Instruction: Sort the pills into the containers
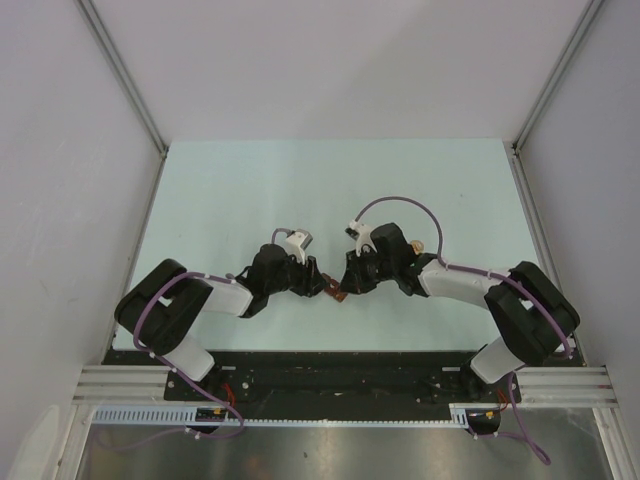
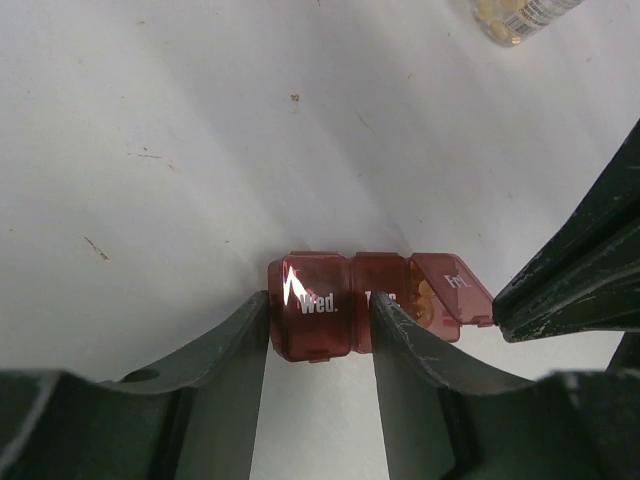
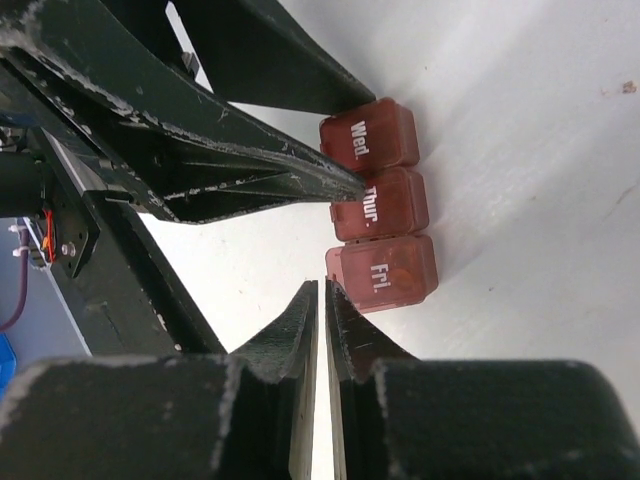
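Pill box (image 2: pixel 312 288) in left pincer (image 2: pixel 320 312); right pincer (image 3: pixel 322 290) at Fri edge.

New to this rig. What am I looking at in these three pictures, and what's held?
Two robot arms are bolted at a table's near edge, each ending in a two-finger gripper. The overhead picture looks down on both; the other two come from a camera on each wrist. On the table lies a small red pill box with compartments marked Wed., Thur., Fri. The left gripper clamps the Wed. end. The right gripper, fingers nearly together, has its tips at the Fri. lid, which looks slightly lifted. A clear bottle sits farther off.
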Action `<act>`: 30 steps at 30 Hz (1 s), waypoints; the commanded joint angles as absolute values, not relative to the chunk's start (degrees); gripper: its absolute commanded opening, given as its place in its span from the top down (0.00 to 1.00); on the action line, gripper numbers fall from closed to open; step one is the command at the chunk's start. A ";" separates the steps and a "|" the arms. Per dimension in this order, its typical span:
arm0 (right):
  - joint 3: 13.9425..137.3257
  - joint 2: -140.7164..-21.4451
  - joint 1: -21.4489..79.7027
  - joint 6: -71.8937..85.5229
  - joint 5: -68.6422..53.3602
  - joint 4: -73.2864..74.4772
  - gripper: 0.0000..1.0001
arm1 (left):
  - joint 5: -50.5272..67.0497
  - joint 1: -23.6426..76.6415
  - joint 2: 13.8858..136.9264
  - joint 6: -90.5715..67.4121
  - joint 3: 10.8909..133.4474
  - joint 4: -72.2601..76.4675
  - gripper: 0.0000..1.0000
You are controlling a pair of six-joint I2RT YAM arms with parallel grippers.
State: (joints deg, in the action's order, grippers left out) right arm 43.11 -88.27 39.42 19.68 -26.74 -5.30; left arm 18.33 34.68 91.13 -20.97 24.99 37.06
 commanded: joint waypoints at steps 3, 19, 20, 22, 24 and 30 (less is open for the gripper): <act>44.91 -87.89 40.60 17.84 -26.72 -3.43 0.90 | 19.42 34.45 91.85 -20.92 25.14 37.62 0.52; 47.72 -93.95 42.54 17.05 -16.88 2.72 0.93 | 19.60 34.37 91.76 -21.27 24.26 37.71 0.52; 47.99 -94.30 42.63 16.88 -16.53 2.90 0.94 | 19.60 34.37 91.67 -21.27 24.26 37.71 0.51; 48.08 -95.44 43.06 16.79 -15.30 3.25 0.94 | 19.69 34.37 91.67 -21.18 24.26 37.79 0.52; 48.34 -96.24 43.33 16.79 -14.24 3.51 0.94 | 19.77 34.37 91.67 -21.27 24.08 37.88 0.51; 48.69 -95.89 44.03 16.52 -11.87 5.09 0.96 | 19.95 34.45 91.84 -21.27 24.26 38.06 0.52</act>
